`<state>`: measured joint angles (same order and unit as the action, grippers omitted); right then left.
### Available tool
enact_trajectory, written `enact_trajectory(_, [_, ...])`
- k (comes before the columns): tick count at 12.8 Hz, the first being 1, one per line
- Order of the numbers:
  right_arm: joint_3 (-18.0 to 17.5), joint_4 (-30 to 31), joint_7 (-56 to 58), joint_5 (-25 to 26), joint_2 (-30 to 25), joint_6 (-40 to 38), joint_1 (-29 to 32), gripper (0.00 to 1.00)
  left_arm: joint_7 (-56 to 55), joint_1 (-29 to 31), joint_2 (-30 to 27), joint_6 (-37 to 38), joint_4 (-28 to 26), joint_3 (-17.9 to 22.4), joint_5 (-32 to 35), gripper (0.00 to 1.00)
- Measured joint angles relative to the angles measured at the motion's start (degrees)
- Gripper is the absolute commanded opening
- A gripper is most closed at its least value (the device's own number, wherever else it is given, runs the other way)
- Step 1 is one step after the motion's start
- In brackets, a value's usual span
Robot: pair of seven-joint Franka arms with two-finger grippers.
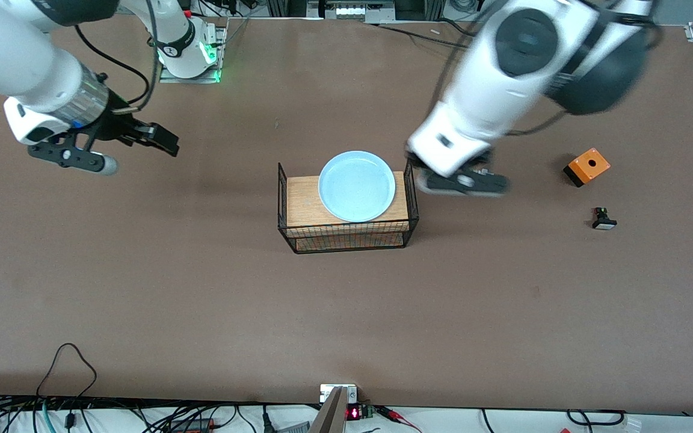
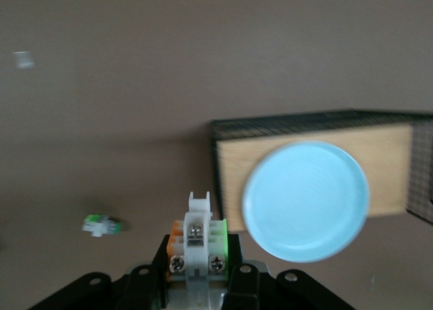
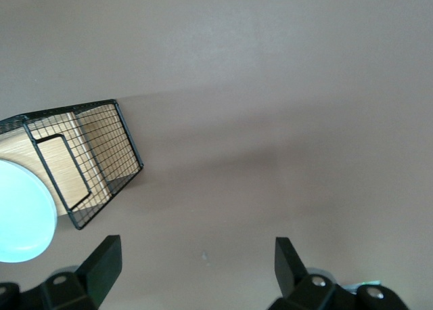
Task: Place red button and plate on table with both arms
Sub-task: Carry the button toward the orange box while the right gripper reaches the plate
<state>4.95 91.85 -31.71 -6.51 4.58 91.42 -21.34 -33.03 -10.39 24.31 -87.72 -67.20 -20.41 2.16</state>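
Plate [image 1: 357,185] sits flat on the rack [image 1: 346,231] beside the left tool [image 2: 198,256], clamped on the red button [image 2: 197,237], standing upright; right tool [image 1: 119,146] spread apart over the tabletop [image 1: 346,313].

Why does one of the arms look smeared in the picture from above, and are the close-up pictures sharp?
Front view: the left arm and left gripper are motion-blurred; the right gripper and plate look crisp. Left wrist view: everything beyond the gripper and what it holds is soft, including the plate's rim. Right wrist view: sharper, with the wire rack clearly drawn.
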Motion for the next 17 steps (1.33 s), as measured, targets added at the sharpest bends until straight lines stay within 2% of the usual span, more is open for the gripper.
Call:
enact_trajectory(2, [0.0,-0.32,-3.03,0.0,0.87,0.0,-1.44,1.0,3.72,7.04,0.06,2.94,0.07,0.0,-0.15,0.0])
enact_trajectory(4, [0.0,-0.38,-6.68,0.0,1.3,0.0,-2.41,1.0,6.78,11.4,0.1,4.34,0.07,0.03,-0.18,0.0])
enact_trajectory(9, [0.0,-0.42,-16.65,0.48,2.52,2.49,-7.05,1.0,8.83,17.14,-0.11,5.14,0.18,-0.17,-0.21,0.0])
enact_trajectory(13, [-0.13,-0.47,-26.14,5.45,5.21,6.79,-13.86,1.0,20.38,21.36,-0.63,5.44,0.03,0.11,-0.18,0.0])
enact_trajectory(14, [-0.16,-0.52,-27.09,5.92,6.18,8.6,-15.31,1.0,23.16,22.03,-0.97,5.67,-0.7,0.6,-0.16,0.0])
enact_trajectory(17, [-0.16,-2.13,-27.6,6.11,9.08,10.88,-17.5,1.0,29.59,22.78,-1.59,5.56,-5.12,5.77,-0.15,0.0])
